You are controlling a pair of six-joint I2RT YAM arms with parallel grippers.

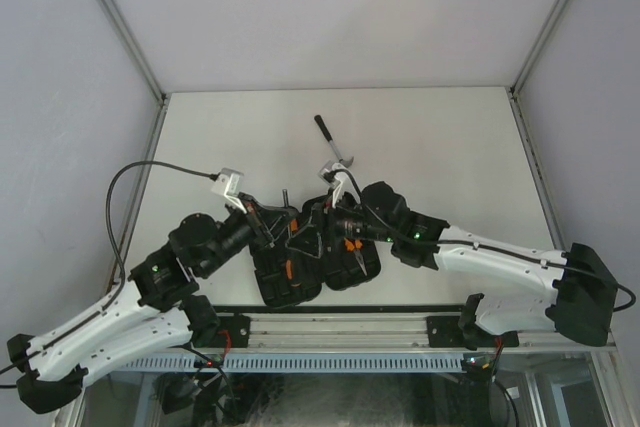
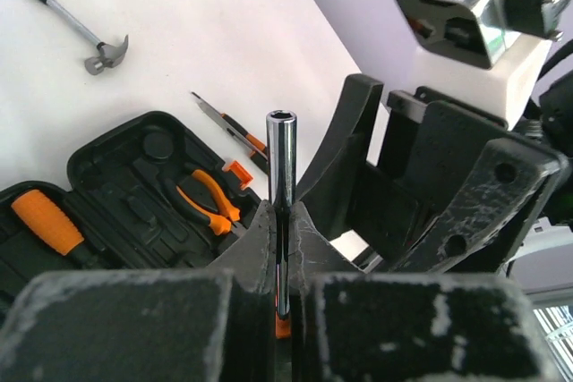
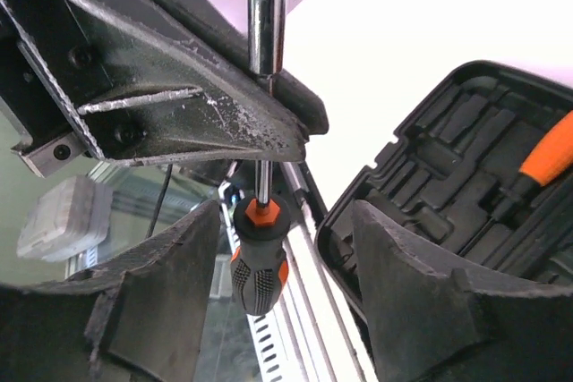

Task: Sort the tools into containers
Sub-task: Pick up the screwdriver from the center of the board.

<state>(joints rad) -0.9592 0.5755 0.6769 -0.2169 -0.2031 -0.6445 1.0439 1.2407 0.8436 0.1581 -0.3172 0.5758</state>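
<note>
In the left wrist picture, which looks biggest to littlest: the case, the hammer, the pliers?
1. Case
2. Hammer, though it lies farther off and the picture's edge cuts its handle, so it is really bigger than it looks
3. Pliers

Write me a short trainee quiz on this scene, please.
1. True or false: the hammer lies on the table, outside the tool case.
2. What is the left gripper shut on? A) the hammer B) the shaft of the screwdriver C) nothing
3. Fill in: the right gripper has its jaws ___ on either side of the screwdriver's handle.
Key: 1 true; 2 B; 3 open.
</note>
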